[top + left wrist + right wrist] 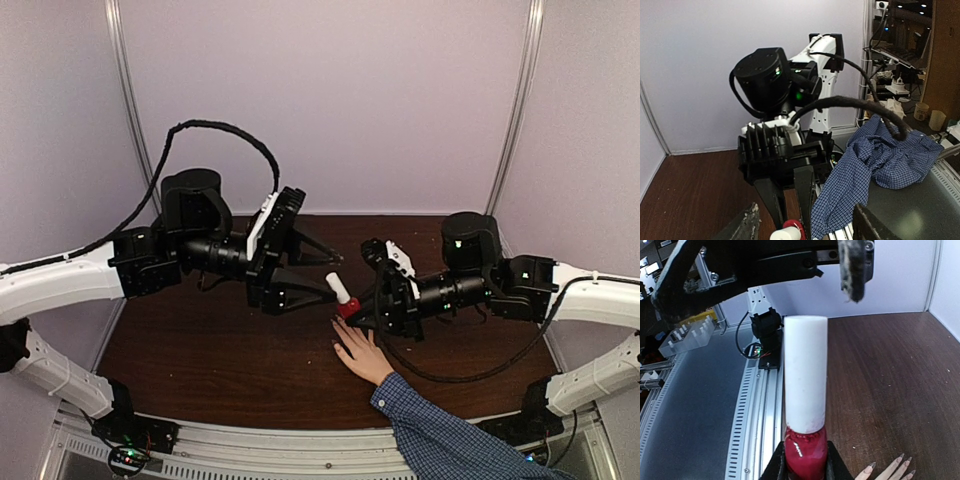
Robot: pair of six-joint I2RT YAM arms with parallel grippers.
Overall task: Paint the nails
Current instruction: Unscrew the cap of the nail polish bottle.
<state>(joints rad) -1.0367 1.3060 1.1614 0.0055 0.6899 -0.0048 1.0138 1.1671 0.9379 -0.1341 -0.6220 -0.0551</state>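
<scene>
Centring comes first: the left gripper [338,275] stands spread, straddling the white cap [805,372]. The right gripper [805,465] is clenched on the red polish bottle [805,452]. Close squarely mid-cap and twist gently; the nails [900,457] rest just beside the bottle, at six o'clock from above.

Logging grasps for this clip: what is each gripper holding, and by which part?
The right gripper holds the polish bottle by its red body, white cap free. The left gripper is open, holding nothing.
</scene>
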